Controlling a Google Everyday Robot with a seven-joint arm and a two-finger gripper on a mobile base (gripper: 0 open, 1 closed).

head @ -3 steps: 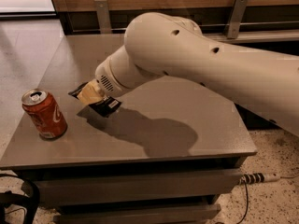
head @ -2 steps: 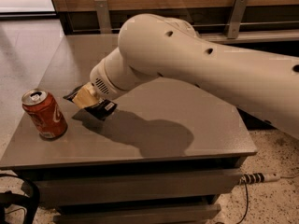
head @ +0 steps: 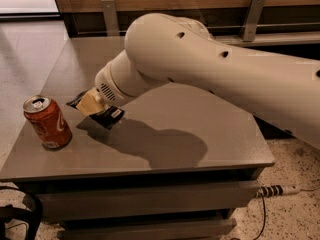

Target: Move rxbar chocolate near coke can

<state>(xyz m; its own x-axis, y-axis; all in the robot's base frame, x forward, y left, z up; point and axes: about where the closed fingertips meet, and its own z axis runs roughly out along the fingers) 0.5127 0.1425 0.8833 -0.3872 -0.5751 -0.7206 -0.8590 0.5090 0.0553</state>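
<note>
Here we are over the grey table (head: 210,134), and the gripper (head: 92,103) hangs just off the end of the big white arm (head: 225,69), low above the tabletop's left half as we look at it. Its pale fingers (head: 89,104) are opening across the middle of the rxbar chocolate (head: 111,116), so we call it releasing the bar. The black wrapper sticks out either side of the fingers, and a shadow on the table below suggests it is still slightly off the surface rather than lying on it.

Now the relation that matters. The coke can (head: 47,123) stands upright to the left of the bar in this view and a touch closer to the table's front edge. The bar's long axis runs from upper left to lower right, so its left tip is the end nearest the can's silver top. The two sit near each other but apart, with a strip of bare table between.

By our reckoning the carry is nearly over, and what remains is finishing the release of the bar without nudging the can
</note>
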